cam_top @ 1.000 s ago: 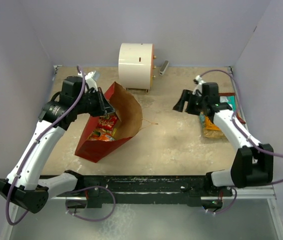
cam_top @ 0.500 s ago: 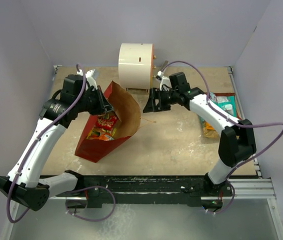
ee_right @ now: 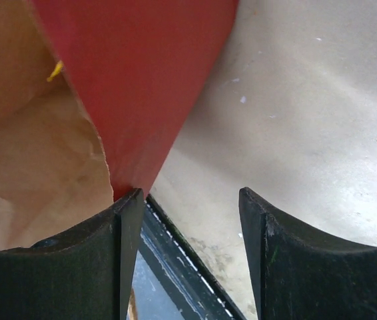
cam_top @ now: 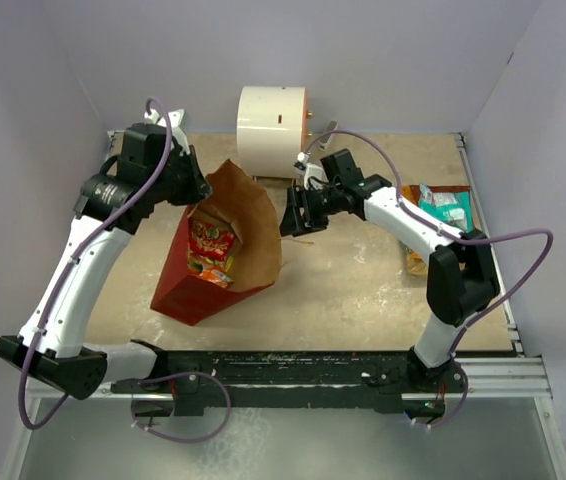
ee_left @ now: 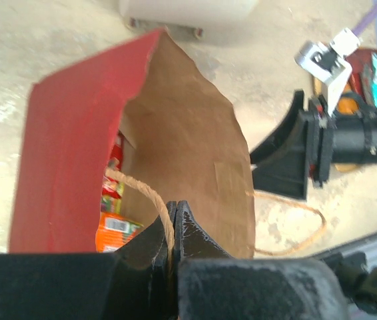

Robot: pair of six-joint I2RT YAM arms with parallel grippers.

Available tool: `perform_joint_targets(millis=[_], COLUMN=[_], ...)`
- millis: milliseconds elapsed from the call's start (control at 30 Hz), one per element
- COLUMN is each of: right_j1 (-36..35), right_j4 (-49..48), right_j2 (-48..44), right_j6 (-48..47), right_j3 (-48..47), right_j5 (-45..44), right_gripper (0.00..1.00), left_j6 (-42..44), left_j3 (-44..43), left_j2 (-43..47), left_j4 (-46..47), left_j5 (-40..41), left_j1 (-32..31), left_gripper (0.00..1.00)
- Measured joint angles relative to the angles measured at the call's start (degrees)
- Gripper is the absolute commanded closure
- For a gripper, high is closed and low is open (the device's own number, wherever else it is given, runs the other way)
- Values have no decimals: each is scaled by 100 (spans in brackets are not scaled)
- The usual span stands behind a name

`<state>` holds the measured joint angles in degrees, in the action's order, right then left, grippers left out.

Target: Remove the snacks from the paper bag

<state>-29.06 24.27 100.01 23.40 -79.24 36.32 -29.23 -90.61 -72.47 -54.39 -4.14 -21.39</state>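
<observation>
The one paper bag (cam_top: pixel 253 215) is standing more upright than a second ago, left of the worktop's (cam_top: pixel 363 290) middle, with two snacks (cam_top: pixel 210 243) showing inside. The left tool (ee_left: pixel 174 223) is pinching its twine handle (ee_left: pixel 142 189). The right tool (cam_top: pixel 296 213), jaws spread, is now reaching the bag's rim, having left the packets (cam_top: pixel 441 205) at the right.

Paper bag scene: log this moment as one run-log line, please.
left end effector: shut on twine handle, holding paper bag open | right end effector: open, beside bag rim | snacks: inside bag
</observation>
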Motion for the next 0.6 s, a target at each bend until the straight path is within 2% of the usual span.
perform_joint_targets(millis=[200, 333, 467, 600], right_j1=[-374, -787, -1086, -1204], right_j4=[-116, -177, -236, -236], right_j2=[179, 568, 870, 896], right_j6=[155, 258, 358, 407], right_j3=[-337, -625, -796, -798], right_j5=[92, 96, 118, 118], right_gripper=[37, 37, 36, 36], left_j6=[551, 1222, 2028, 2507], left_j3=[-566, -741, -872, -922], left_j2=[-175, -170, -170, -144], left_j4=[-55, 76, 321, 638], left_j5=[1215, 1895, 1991, 1545], left_j1=[0, 2, 2, 7], left_gripper=[100, 100, 100, 100])
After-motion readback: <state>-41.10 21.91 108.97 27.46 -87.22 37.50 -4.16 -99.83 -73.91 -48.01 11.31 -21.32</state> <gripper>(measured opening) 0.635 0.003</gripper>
